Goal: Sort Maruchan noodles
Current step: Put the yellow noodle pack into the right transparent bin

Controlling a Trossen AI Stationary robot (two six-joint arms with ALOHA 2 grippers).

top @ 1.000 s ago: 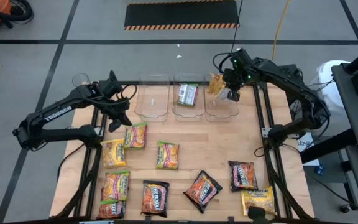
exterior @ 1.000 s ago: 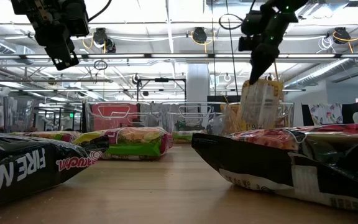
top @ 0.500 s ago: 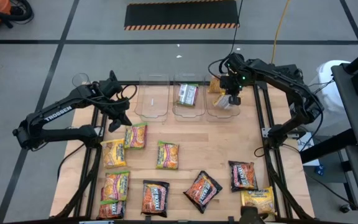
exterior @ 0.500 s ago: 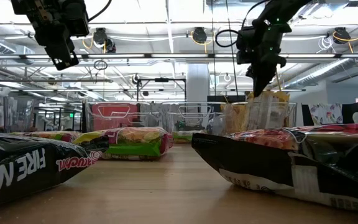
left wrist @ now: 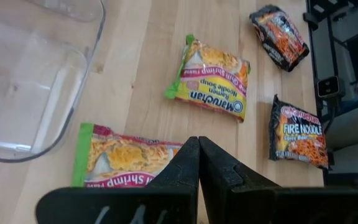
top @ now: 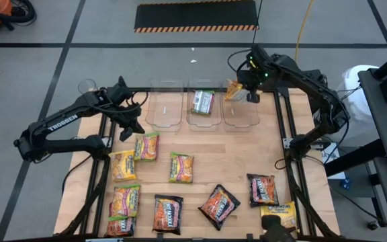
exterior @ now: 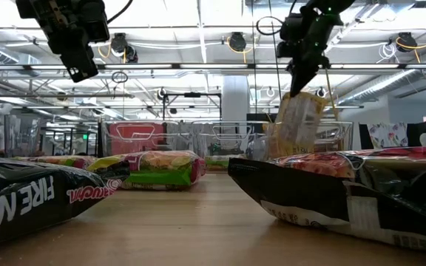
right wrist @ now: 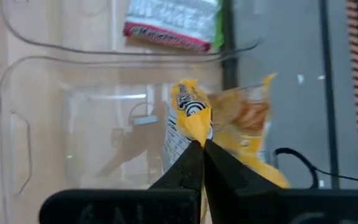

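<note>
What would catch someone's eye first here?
The right gripper dangles a yellow packet above the rightmost clear bin. A green-edged packet lies in the middle bin, and the left gripper hangs shut over the loose packets.

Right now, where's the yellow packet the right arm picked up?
The yellow packet hangs pinched in the right tool, above the far edge of the rightmost clear bin in the high view, beside the bin holding a green-edged packet.

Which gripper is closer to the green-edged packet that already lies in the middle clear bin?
The right. The right gripper, shut on a yellow packet, hangs over the neighbouring bin beside the green-edged packet. The left gripper hovers farther away, near the table's left edge.
</note>
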